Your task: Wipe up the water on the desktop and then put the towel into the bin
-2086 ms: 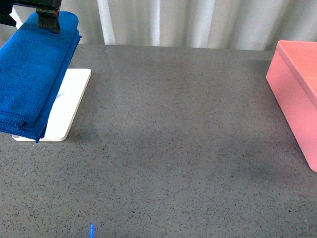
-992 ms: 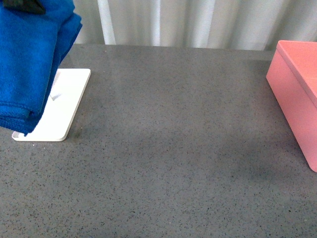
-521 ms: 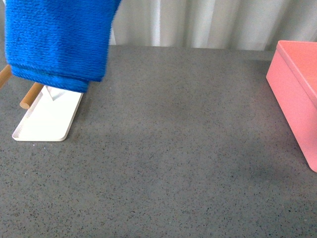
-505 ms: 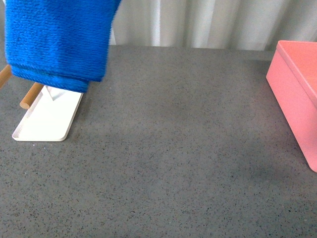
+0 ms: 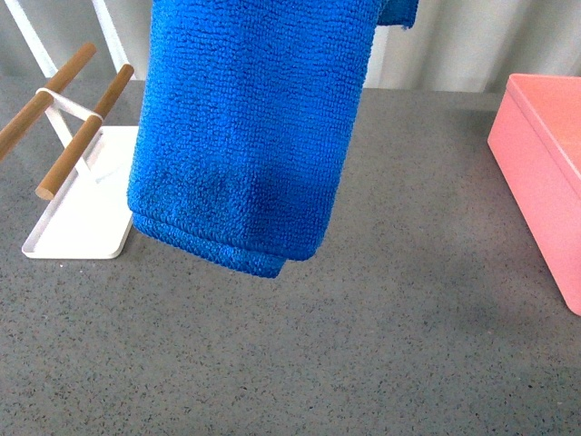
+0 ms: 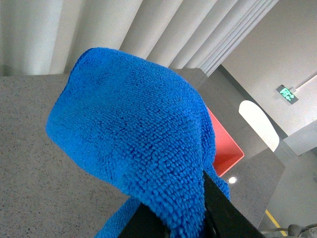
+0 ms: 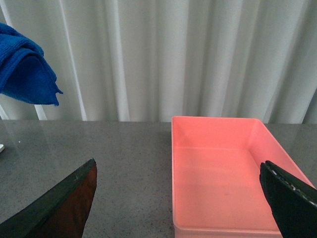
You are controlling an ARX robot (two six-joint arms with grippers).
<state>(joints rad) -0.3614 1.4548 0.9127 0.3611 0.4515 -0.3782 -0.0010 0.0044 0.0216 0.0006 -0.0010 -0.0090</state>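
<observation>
A flat white tray (image 5: 77, 227) lies by the left edge of the desktop (image 5: 408, 345), toward its far side. Two wooden rods (image 5: 83, 132) are carried over it on thin white supports (image 5: 68, 104), side by side and sloping. Behind the far edge hangs a pale pleated curtain (image 7: 148, 59). In the left wrist view a small green sign (image 6: 286, 92) is on a light wall

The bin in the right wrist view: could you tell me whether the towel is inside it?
No, the bin's pink floor is bare, and the towel hangs in the air apart from it.
</observation>
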